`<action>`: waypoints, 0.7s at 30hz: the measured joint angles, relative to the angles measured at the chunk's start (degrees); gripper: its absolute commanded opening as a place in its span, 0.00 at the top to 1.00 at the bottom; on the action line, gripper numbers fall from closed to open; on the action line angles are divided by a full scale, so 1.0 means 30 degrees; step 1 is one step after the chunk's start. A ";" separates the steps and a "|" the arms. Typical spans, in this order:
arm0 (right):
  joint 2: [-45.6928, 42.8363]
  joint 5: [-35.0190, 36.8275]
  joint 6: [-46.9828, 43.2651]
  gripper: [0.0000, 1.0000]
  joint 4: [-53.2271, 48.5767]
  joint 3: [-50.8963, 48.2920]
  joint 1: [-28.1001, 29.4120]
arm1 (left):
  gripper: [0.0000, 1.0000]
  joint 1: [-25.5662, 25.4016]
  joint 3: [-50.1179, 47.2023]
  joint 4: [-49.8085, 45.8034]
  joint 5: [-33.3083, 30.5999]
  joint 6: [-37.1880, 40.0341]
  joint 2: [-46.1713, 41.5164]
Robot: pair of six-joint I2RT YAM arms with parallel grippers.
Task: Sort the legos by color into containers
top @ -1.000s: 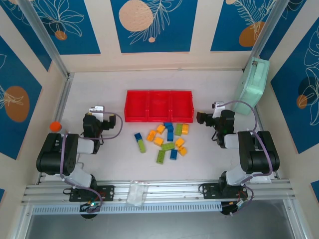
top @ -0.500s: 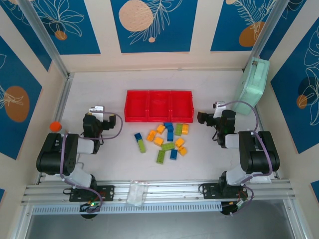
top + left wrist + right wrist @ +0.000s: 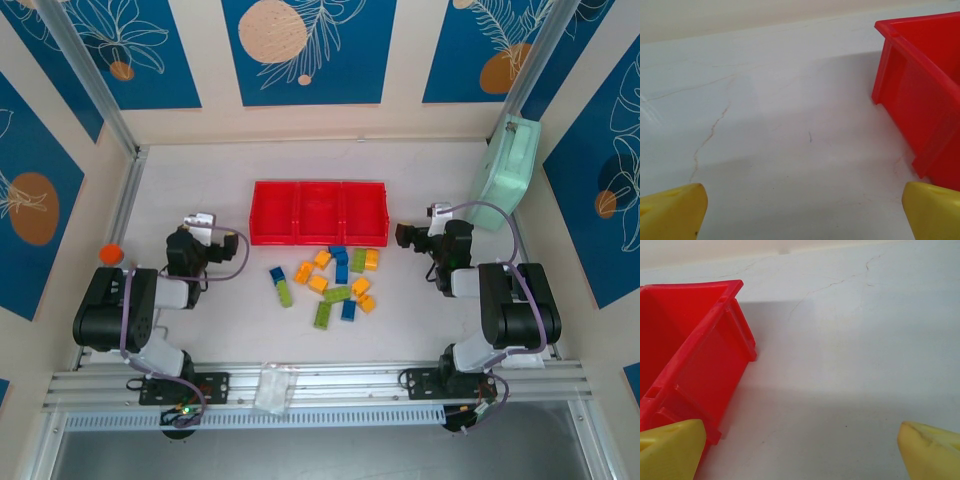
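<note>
Legos (image 3: 330,280) in blue, lime green and yellow-orange are seen from the top external camera, scattered on the white table (image 3: 200,180) in a loose cluster just in front of the containers (image 3: 318,212). The containers are three joined red bins set in a row across the middle of the table. The left gripper (image 3: 200,222) is held low beside the left end of the row, and the right gripper (image 3: 403,237) is held low beside the right end, each apart from the bricks. A mint-green case (image 3: 505,175) is leaned against the right wall, and an orange-capped bottle (image 3: 110,252) is placed at the left edge by the left arm.

In the left wrist view, the left gripper (image 3: 802,215) is spread wide and released, nothing being held between its yellow fingertips (image 3: 672,210). Bare table is seen between them, and the left end wall of the containers (image 3: 925,90) is seen ahead on the right.

In the right wrist view, the right gripper (image 3: 800,452) is likewise spread wide with nothing grasped. A corner of the containers (image 3: 685,340) is seen on the left, just beyond the left fingertip.
</note>
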 measured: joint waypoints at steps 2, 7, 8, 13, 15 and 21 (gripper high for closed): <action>0.0000 0.0007 0.0000 0.01 0.0000 0.0000 0.0000 | 0.01 0.0000 0.0000 0.0000 0.0146 -0.0007 0.0000; -0.0124 0.1151 -0.0022 0.01 0.0095 -0.0044 0.0488 | 0.01 -0.0066 0.0015 -0.0255 -0.0022 0.0000 -0.0124; -0.0517 0.2135 -0.0124 0.01 -0.0087 -0.0160 0.0998 | 0.01 -0.0226 0.0044 -0.0889 -0.0248 0.0015 -0.0481; -0.7584 0.4444 0.2477 0.01 -0.6951 0.1056 0.3257 | 0.01 -0.1107 0.0590 -0.5654 -0.1800 -0.0882 -0.6193; -1.0200 0.3993 0.5071 0.01 -0.9887 0.2630 0.2076 | 0.01 -0.1188 0.1610 -0.7978 -0.1974 -0.2718 -0.8859; -1.2539 -0.0430 0.9500 0.01 -1.7369 0.5253 0.0000 | 0.01 -0.1384 0.4233 -1.4528 -0.0809 -0.7781 -1.3107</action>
